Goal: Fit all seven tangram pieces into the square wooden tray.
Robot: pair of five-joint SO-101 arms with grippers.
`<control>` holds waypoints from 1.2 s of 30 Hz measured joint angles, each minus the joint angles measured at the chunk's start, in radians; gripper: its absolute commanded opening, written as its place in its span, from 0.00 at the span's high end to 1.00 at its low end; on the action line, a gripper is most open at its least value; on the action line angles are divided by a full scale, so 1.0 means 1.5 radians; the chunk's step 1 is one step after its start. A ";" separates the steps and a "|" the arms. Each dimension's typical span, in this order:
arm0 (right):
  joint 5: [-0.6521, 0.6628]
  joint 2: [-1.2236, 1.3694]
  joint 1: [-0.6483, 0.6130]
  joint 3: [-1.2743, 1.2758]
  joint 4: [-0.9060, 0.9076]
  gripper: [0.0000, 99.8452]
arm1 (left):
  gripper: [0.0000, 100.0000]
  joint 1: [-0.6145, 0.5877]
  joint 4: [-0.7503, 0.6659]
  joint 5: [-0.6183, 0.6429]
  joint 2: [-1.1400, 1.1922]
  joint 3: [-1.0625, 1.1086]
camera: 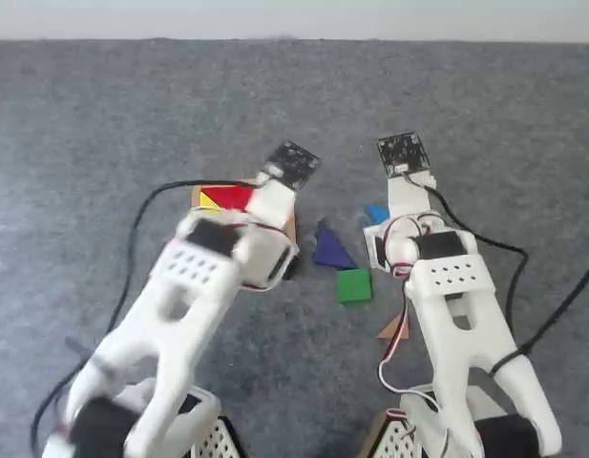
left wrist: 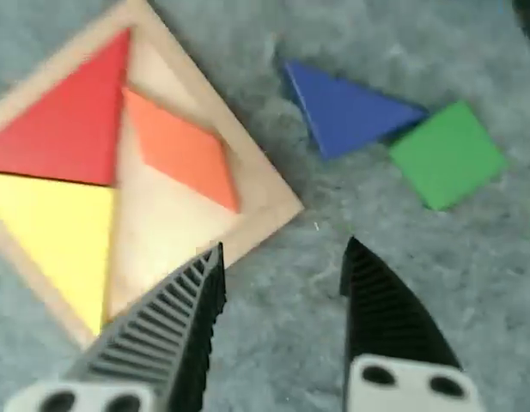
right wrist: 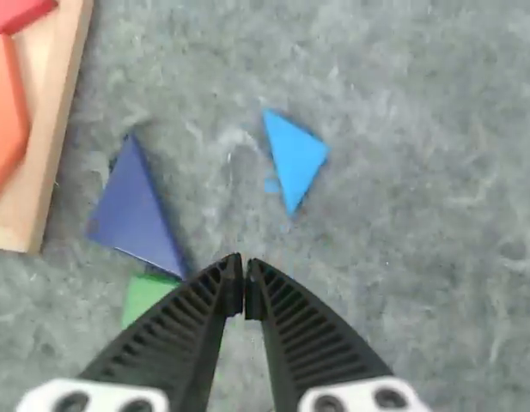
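Observation:
The square wooden tray (left wrist: 273,196) holds a red triangle (left wrist: 71,129), a yellow triangle (left wrist: 58,232) and an orange parallelogram (left wrist: 183,154). My left gripper (left wrist: 282,257) hangs open above the carpet just off the tray's corner. On the carpet lie a dark blue triangle (left wrist: 350,112) and a green square (left wrist: 447,154) beside it. My right gripper (right wrist: 244,268) is shut with nothing in it, above the carpet between the dark blue triangle (right wrist: 136,215) and a light blue triangle (right wrist: 293,159). In the high view the tray (camera: 200,194) is mostly hidden under the left arm.
A small tan piece (camera: 392,326) peeks out from under the right arm. Grey carpet (camera: 103,124) stretches free to the left, right and far side. Black cables (camera: 141,224) run from both arms.

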 measured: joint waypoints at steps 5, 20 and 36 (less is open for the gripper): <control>0.010 -0.004 0.000 0.000 -0.006 0.99 | 0.77 0.000 0.000 0.006 0.157 -0.058; 0.016 -0.008 0.000 0.001 -0.006 0.99 | 0.81 -0.042 -0.012 0.166 0.239 -0.086; 0.016 -0.008 0.000 0.001 -0.018 0.99 | 0.85 -0.082 -0.068 0.169 0.338 -0.155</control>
